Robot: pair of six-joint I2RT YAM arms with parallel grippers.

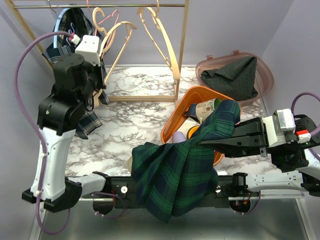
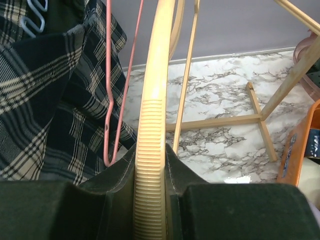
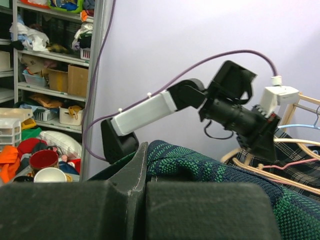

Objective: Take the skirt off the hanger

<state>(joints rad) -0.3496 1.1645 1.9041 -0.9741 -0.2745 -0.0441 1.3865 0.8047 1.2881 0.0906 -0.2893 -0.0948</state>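
Skirt (image 1: 172,177): dark green and navy plaid, woven, off the hanger. It sits lower centre of the top view, with one end lifted toward the centre right and the rest spread in a wide fan that hangs over the near table edge between the arm bases. Part of it crosses the orange bin (image 1: 182,107).

Right gripper (image 3: 145,165): jaws pressed together, pinching the raised end of the skirt. In the right wrist view the green weave (image 3: 210,170) bunches right at the fingertips.

Left gripper (image 2: 150,167): upper left of the top view, up at the wooden rack (image 1: 150,97). It is clamped narrow on a cream hanger (image 2: 156,75), with the ribbed section between the fingers. The hanger is bare, no cloth on it.

A pink wire hanger (image 2: 108,100) is just left of it. Further left, a navy and white plaid garment (image 2: 45,100) hangs on the rack.

Upper right of the top view: a pink basket (image 1: 265,75) holding dark grey cloth (image 1: 235,75). The table (image 1: 130,125) has a marble top.
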